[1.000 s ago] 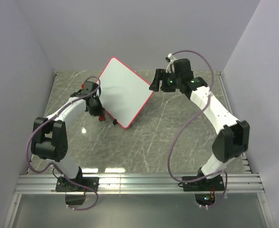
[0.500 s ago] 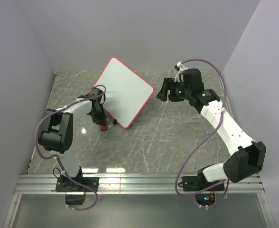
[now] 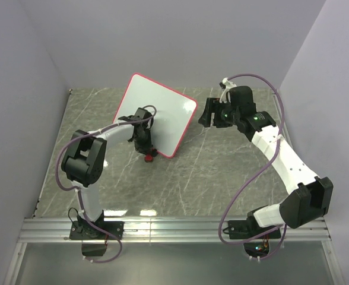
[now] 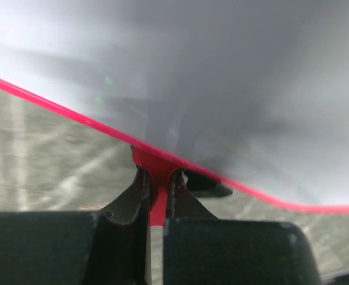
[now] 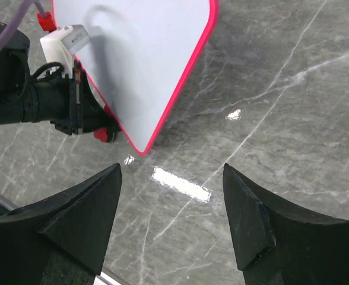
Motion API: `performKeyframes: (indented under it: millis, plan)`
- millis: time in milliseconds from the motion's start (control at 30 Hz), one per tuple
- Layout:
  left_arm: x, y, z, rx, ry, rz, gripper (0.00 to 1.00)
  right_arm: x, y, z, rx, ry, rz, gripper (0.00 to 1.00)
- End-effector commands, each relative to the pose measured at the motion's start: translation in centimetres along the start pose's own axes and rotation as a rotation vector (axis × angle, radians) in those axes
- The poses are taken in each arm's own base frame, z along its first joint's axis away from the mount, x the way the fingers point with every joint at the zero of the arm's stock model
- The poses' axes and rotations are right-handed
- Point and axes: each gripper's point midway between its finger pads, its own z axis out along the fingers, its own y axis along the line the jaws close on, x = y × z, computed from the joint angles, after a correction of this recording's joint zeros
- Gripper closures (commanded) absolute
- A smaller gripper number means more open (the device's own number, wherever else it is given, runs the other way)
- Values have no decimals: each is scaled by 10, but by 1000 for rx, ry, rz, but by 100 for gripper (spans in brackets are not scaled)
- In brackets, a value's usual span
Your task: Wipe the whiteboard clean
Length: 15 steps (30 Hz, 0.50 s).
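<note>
Where the grey veined marble table [image 3: 222, 178] runs toward the back wall, the flat white rectangular whiteboard with a thin red rim [image 3: 156, 113] sits left of centre. The right gripper [image 5: 171, 169] hangs near its right corner, not touching it, jaws wide and holding nothing. The left gripper [image 3: 146, 148] is pinched tight on a small red thing [image 4: 154, 163] against the board's lower rim.

No text, label, brand, number or sign can be read in any of the three views. The whiteboard [image 3: 162, 107] shows only a plain white face inside its red rim, without letters or figures on it. The marks on the grey surface [image 3: 222, 172] are only pale veins of its pattern.
</note>
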Motion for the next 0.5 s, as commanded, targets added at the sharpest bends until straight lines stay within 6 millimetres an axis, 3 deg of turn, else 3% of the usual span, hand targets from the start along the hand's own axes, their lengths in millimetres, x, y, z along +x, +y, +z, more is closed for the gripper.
performKeyframes:
  millis: [0, 267, 467]
  plan:
    - [47, -14, 10, 57, 172, 12, 100, -19, 0, -10, 5, -62, -35, 25]
    - [60, -58, 11, 146, 222, 124, 100, -21, -7, -8, 17, -60, -51, 25]
    - [60, -32, -1, 8, 190, 125, 100, -27, -10, -17, 26, -88, -53, 25]
